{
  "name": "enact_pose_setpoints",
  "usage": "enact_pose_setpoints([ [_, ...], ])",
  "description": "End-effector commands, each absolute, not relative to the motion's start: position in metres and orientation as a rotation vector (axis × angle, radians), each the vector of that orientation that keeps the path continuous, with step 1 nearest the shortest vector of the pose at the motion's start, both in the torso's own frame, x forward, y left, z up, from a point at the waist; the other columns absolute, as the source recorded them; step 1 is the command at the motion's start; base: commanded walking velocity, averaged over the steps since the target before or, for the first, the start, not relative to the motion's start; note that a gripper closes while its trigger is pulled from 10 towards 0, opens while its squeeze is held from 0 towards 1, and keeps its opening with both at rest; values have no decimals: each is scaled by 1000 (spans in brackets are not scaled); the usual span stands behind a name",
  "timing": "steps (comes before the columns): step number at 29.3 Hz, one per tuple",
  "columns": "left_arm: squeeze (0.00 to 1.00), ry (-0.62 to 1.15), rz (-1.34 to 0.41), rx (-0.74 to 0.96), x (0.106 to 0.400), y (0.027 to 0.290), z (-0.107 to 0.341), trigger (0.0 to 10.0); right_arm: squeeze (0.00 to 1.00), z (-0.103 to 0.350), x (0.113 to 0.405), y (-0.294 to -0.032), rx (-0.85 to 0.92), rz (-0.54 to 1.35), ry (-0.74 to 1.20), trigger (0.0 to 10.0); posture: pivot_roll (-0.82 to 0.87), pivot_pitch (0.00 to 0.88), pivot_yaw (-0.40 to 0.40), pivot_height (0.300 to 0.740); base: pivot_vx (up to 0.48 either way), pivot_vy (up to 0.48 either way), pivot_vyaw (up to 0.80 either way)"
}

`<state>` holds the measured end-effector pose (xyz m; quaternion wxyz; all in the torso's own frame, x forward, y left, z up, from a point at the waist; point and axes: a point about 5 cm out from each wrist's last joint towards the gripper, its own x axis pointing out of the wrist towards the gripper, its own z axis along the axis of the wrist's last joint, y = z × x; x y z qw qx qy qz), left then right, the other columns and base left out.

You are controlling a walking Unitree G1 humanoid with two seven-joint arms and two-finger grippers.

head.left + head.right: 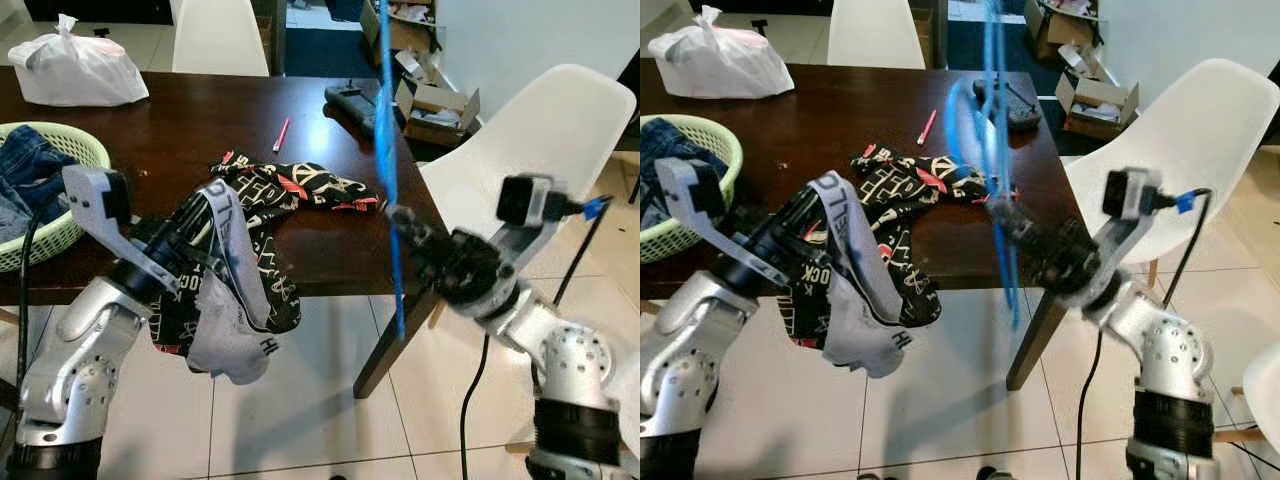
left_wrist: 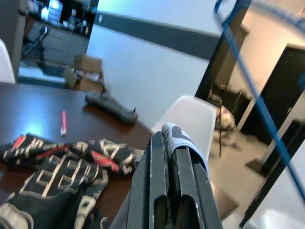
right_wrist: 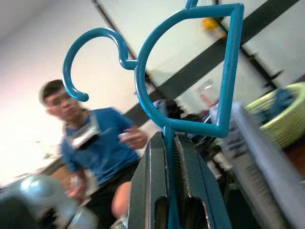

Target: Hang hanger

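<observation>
Right gripper [image 3: 167, 143]: clamped on the blue hanger [image 3: 190, 71], held upright beside the table [image 1: 180, 110].
Left gripper [image 2: 170, 157]: closed on patterned underwear [image 1: 235, 290], off the table's edge.

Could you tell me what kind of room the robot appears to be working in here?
Most likely a home dining area: a dark wooden table with white moulded chairs around it on a tiled floor, with a green laundry basket and patterned clothes on the table.
</observation>
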<state>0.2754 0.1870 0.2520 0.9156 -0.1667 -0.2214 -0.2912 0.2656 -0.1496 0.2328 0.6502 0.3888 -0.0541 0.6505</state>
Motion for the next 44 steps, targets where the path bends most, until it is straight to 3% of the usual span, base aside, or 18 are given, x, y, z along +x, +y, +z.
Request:
enact_pose_setpoints([
  [1,0,-478,-628,-364,272,185,257,10000,0,238,259,-148,879,1528,-134,0,60,166,-62,740,0,0,0],
  [13,0,-523,-688,-488,268,188,266,10000,0,239,238,-132,921,1666,-85,0,58,167,-59,740,0,0,0],
  [16,0,-513,-778,-531,261,179,264,10000,0,232,239,-115,826,1624,-19,0,58,167,-59,740,0,0,0],
  [26,0,-512,-819,-571,259,175,265,10000,0,231,236,-112,736,1639,21,0,55,167,-59,740,0,0,0],
  [30,0,-514,-899,-532,253,176,273,10000,0,230,235,-122,681,1621,45,0,54,167,-55,740,0,0,0],
  [34,0,-500,-1018,-400,242,186,290,10000,0,226,238,-151,615,1527,63,0,60,169,-46,740,0,0,0],
  [44,0,-500,-1037,-284,244,203,308,10000,0,210,225,-168,570,1490,169,0,65,168,-25,740,0,0,0],
])
